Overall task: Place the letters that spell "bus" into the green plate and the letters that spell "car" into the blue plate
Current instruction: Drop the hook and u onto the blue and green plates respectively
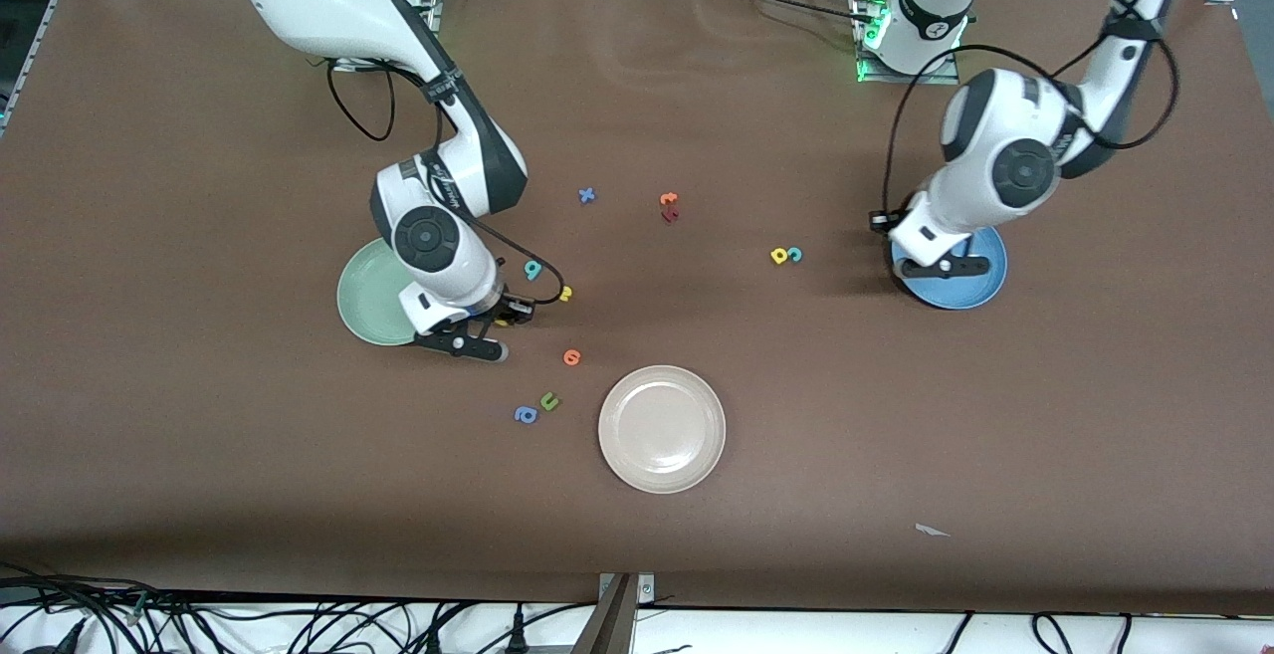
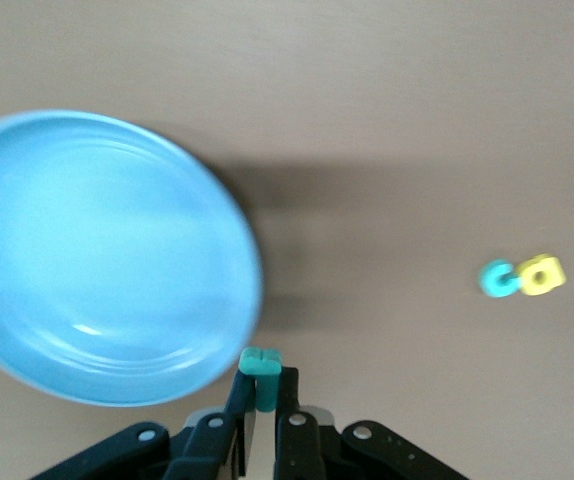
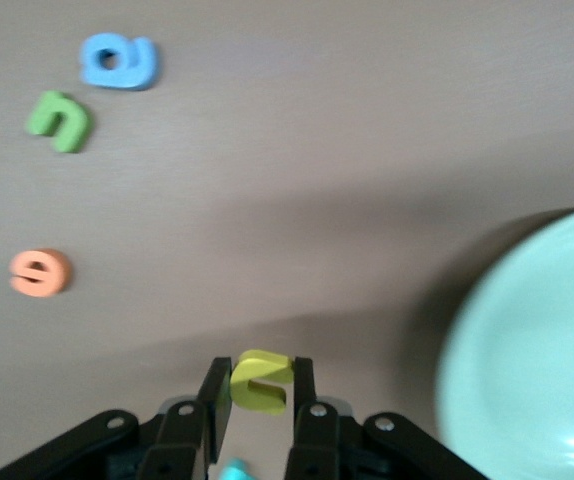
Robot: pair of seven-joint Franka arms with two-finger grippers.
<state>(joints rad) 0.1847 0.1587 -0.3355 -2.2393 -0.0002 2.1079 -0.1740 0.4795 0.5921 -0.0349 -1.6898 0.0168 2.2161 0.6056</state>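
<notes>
Between right gripper [image 3: 258, 385] fingers, yellow letter [image 3: 259, 381]

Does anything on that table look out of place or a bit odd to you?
One thing: a small pale scrap lies alone on the brown table, nearer the front camera than the cream-white plate and toward the left arm's end. It matches none of the coloured foam letters and looks like stray litter. Nothing looks spilled or damaged.

blue "a" [image 1: 525, 415]: on the table beside the cream-white plate [image 1: 637, 465], toward the right arm's end;
green "u" [image 1: 548, 400]: close to the blue "a";
orange "e" [image 1: 571, 357]: farther from the front camera than that plate;
yellow "a" [image 1: 779, 256] and teal "c" [image 1: 793, 255]: side by side, farther still, toward the left arm's end;
yellow "s" [image 3: 260, 380]: pinched in the right gripper [image 3: 260, 395];
teal letter [image 2: 262, 362]: clamped in the left gripper [image 2: 264, 392], edge-on and unreadable
</notes>
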